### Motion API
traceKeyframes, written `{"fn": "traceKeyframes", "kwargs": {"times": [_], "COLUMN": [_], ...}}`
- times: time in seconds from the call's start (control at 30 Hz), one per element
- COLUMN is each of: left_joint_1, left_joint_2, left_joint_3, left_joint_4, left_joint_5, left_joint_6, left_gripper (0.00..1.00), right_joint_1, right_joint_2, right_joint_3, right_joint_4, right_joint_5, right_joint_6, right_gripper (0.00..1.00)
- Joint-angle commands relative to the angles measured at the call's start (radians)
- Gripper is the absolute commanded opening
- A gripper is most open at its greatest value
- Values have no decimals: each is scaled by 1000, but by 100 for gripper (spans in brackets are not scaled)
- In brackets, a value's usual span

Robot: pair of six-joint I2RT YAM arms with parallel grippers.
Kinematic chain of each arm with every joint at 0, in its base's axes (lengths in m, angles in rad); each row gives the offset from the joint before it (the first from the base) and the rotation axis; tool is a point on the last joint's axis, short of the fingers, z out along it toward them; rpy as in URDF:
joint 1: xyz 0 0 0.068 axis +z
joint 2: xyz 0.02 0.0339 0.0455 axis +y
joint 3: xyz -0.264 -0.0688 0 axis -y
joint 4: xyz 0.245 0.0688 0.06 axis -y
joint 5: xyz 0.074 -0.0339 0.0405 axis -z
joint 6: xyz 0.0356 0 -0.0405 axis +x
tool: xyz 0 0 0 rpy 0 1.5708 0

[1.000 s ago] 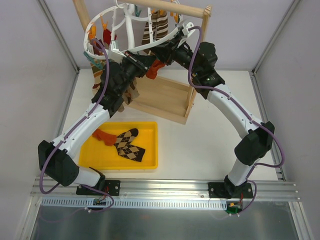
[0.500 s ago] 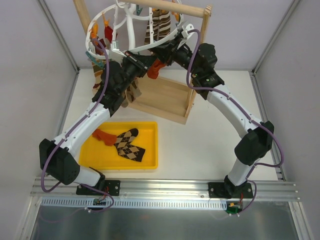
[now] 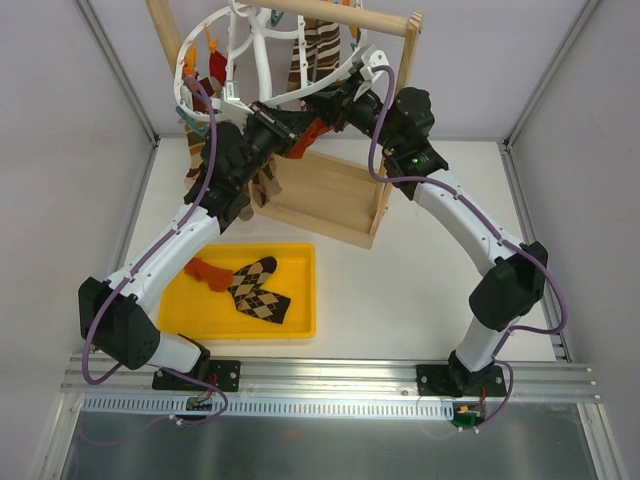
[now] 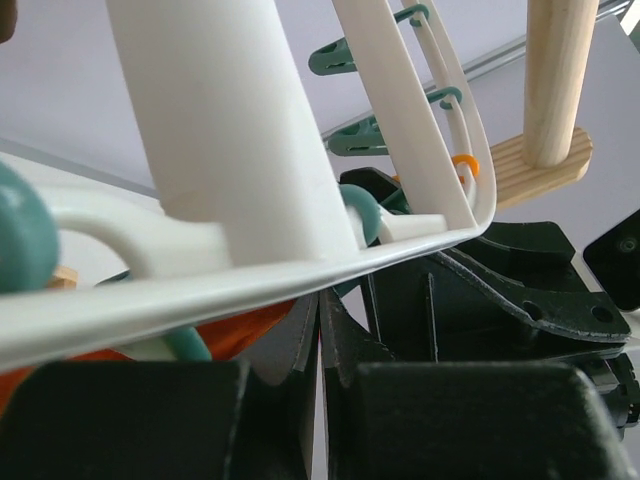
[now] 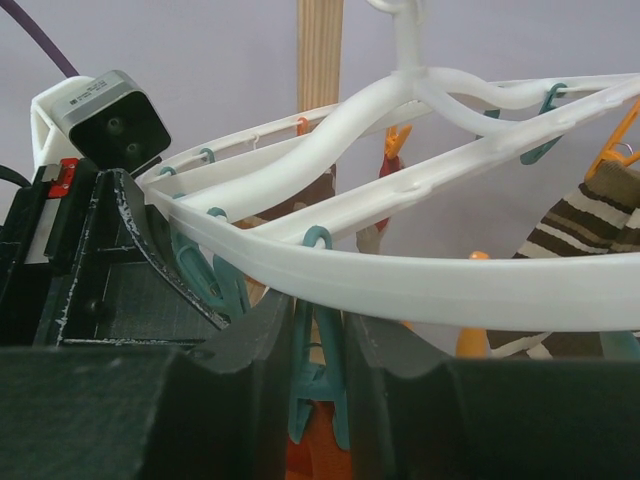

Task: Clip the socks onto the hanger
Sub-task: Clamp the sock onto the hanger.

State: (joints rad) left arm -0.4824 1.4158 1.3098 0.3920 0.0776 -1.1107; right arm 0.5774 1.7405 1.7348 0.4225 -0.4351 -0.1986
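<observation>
Under the hanger rim, right gripper squeezes a teal peg between both fingers; left gripper, jaws nearly together, pinches the orange sock.

Hanger white; teal peg and orange pegs on its rim, striped socks brown-and-cream. Below the hanger: tray yellow, orange-red sock plain, argyle sock brown-cream diamonds.

Even bright light; wrist cams blurry close-up.
</observation>
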Motion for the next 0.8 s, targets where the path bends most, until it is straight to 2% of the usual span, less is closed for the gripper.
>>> {"fn": "traceKeyframes", "kwargs": {"times": [0.0, 0.13, 0.43, 0.77], "left_joint_1": [4, 5, 22, 34], "left_joint_2": [-14, -9, -9, -15], "left_joint_3": [46, 46, 8, -14], "left_joint_4": [114, 114, 114, 79], "left_joint_5": [57, 53, 31, -18], "left_joint_6": [-17, -15, -37, -43], "left_gripper": [0, 0, 0, 0], "right_joint_1": [12, 10, 12, 10], "right_joint_2": [-15, -18, -35, -48], "right_joint_3": [-14, -3, 43, 55], "right_joint_4": [-44, -56, -91, -96], "right_joint_5": [-90, -105, -106, -105], "right_joint_6": [-9, 28, 189, 260], "right_gripper": [15, 15, 1, 1]}}
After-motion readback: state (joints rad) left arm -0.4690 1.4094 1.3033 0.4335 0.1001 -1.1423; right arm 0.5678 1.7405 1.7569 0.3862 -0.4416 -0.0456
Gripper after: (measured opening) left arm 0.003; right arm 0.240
